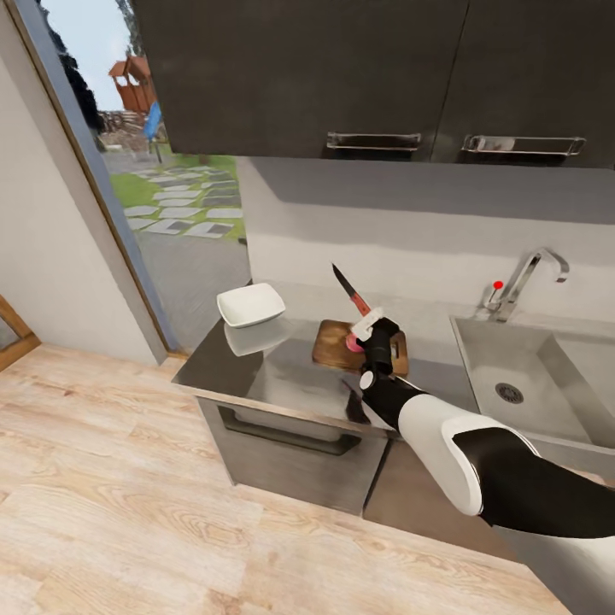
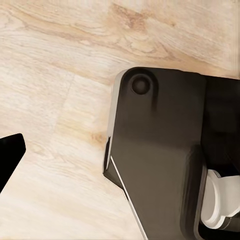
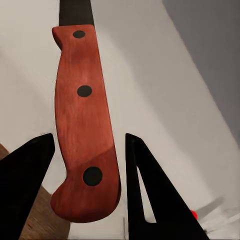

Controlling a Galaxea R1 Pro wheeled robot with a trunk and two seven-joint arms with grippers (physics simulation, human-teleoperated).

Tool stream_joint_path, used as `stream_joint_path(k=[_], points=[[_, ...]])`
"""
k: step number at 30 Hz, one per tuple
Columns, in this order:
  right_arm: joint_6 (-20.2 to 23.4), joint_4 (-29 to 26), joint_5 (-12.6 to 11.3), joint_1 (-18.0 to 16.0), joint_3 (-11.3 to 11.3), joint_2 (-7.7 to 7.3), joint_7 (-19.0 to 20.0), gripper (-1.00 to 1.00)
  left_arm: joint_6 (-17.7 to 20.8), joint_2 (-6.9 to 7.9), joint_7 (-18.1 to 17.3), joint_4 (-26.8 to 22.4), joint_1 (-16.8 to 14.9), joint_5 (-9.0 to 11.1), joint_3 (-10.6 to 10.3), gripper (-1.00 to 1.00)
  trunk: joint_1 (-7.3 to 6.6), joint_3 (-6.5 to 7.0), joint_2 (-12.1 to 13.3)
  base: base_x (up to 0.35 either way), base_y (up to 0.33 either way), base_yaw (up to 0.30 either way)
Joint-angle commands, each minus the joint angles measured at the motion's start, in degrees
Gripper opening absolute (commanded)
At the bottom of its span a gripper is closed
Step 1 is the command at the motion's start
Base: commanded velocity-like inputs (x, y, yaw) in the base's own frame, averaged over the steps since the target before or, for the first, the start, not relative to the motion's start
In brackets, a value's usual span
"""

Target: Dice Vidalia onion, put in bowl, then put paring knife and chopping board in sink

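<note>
**Knife raised over the board, onion tucked beneath the wrist**

While the right gripper is hovering over the chopping board, it is clasping the paring knife by the handle, blade pointing up and back toward the wall, probably to keep the edge clear before a cut. From the head camera, the Vidalia onion is peeking out as a pink lump on the board, half covered by the gripper. On the countertop the bowl is sitting just left of the board, the sink waiting to the right.

Looking along the left wrist, wooden floor is passing under a dark robot part; one black finger tip is showing, so I cannot tell that gripper's state.

Looking along the right wrist, two black fingers are flanking the reddish handle, blade cut off by the frame
</note>
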Motion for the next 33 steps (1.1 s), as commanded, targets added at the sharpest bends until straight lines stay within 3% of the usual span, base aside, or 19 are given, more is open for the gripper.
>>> stream_joint_path(k=[1,16,33], points=[[-0.3,0.1,-0.5,0.0,0.5,0.00,-0.2,-1.00,0.0,-0.02,-0.6,-0.1,0.0,0.6,0.1,1.00,0.05,-0.10,-0.1,0.161,-0.195,0.000],[-0.2,0.1,-0.6,0.2,0.5,0.00,-0.4,-1.00,0.0,0.01,-0.6,-0.1,0.0,0.6,0.1,1.00,0.05,0.00,-0.1,0.034,-0.043,-0.007],[-0.2,0.1,-0.6,0.2,0.5,0.00,-0.4,-1.00,0.0,-0.05,-0.6,0.0,0.0,0.7,0.1,1.00,0.05,1.26,-0.1,0.000,0.000,-0.134]])
